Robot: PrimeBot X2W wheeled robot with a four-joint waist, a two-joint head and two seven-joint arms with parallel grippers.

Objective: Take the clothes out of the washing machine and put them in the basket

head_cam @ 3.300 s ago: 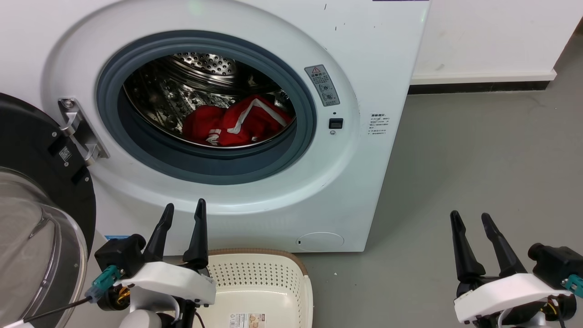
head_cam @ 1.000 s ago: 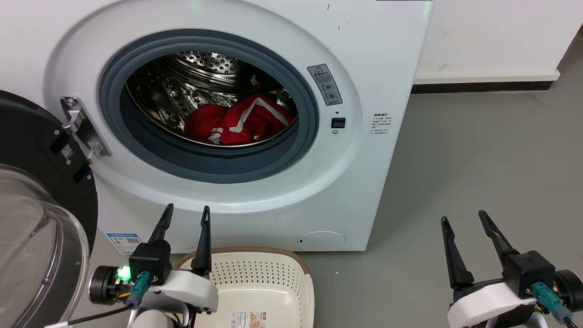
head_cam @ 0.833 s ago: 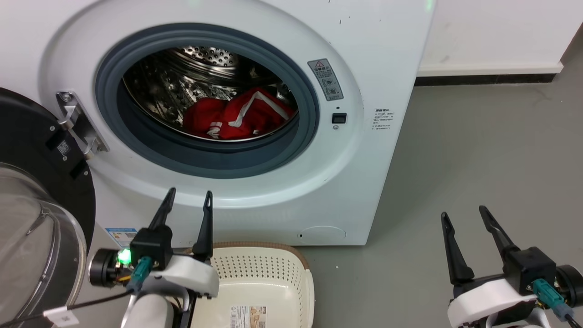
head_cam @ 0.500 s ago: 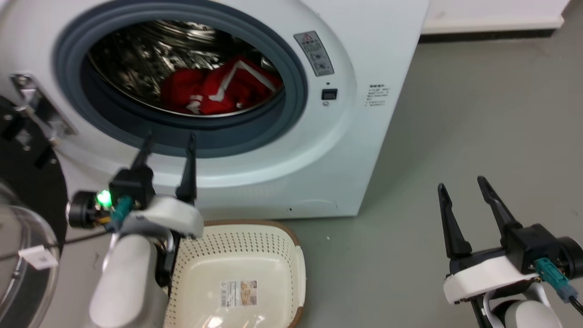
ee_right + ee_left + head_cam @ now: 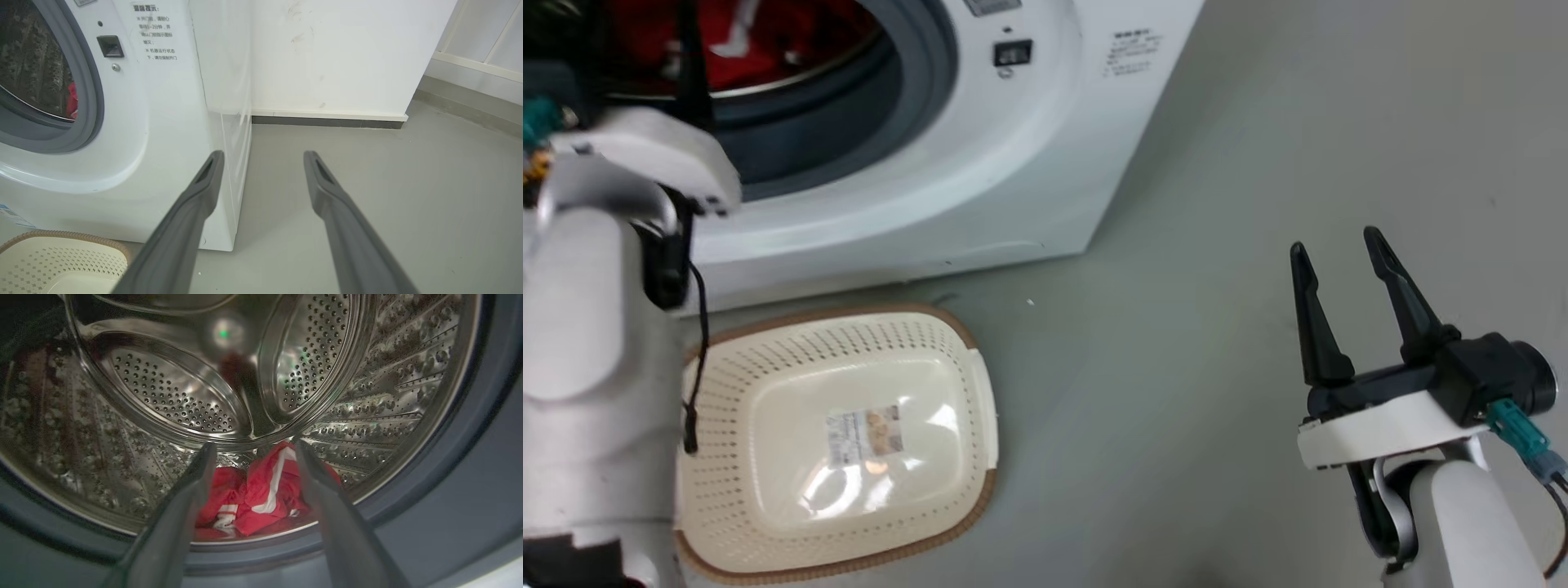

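Note:
The clothes (image 5: 265, 490), a red garment with white stripes, lie crumpled at the bottom of the steel drum (image 5: 171, 396) of the washing machine (image 5: 980, 155). My left gripper (image 5: 255, 445) is open at the grey porthole rim and points into the drum. The garment lies farther in, seen between the fingers, and nothing is held. In the head view the garment (image 5: 768, 33) shows at the top left, behind my pale left forearm. The cream basket (image 5: 849, 339) lies on the floor in front of the machine. My right gripper (image 5: 1334, 241) hangs open over bare floor to the right.
Grey floor (image 5: 1176, 367) stretches right of the machine and basket. In the right wrist view a white wall with a dark skirting (image 5: 327, 121) stands behind, and the machine's right front corner (image 5: 229, 122) is just left of the fingers.
The head camera has tilted down and right, so the whole picture has shifted. My left arm has lowered slightly and reached forward from above the basket to the porthole. The right gripper stays open.

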